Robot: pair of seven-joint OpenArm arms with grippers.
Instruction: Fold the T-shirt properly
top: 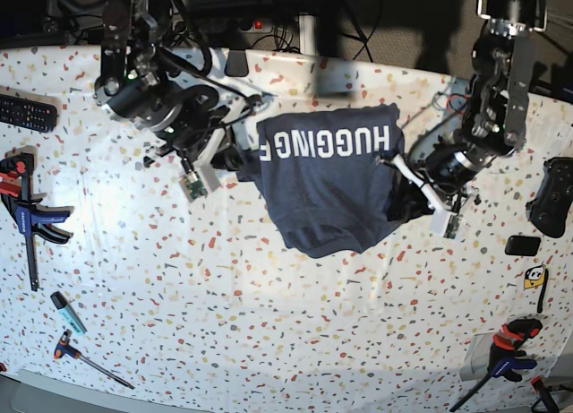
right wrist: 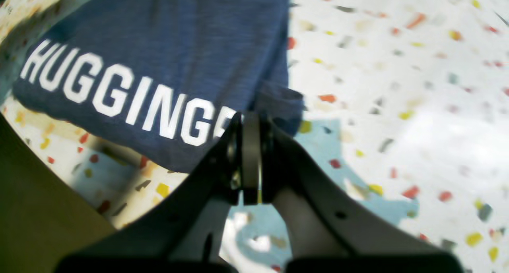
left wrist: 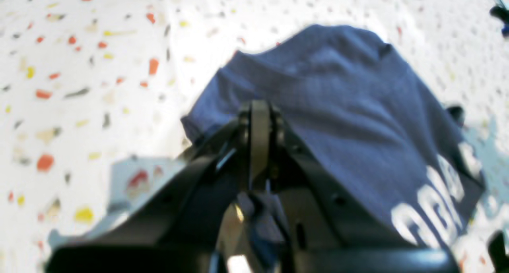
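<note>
The large dark slate-blue heathered cotton T-shirt (top: 327, 184) with white block lettering is lying between the two arms on the speckled terrazzo table (top: 269, 341), lettering upward. The left gripper (top: 400, 191) is above one edge with its jaws closed on nothing; the right gripper (top: 240, 158) is looking closed at the opposite edge, though blur is leaving its hold unsure. Both arms should be moving clear and leaving the shirt on the table. Counted: one shirt, two grippers, three clamps, one remote (top: 27, 114).
</note>
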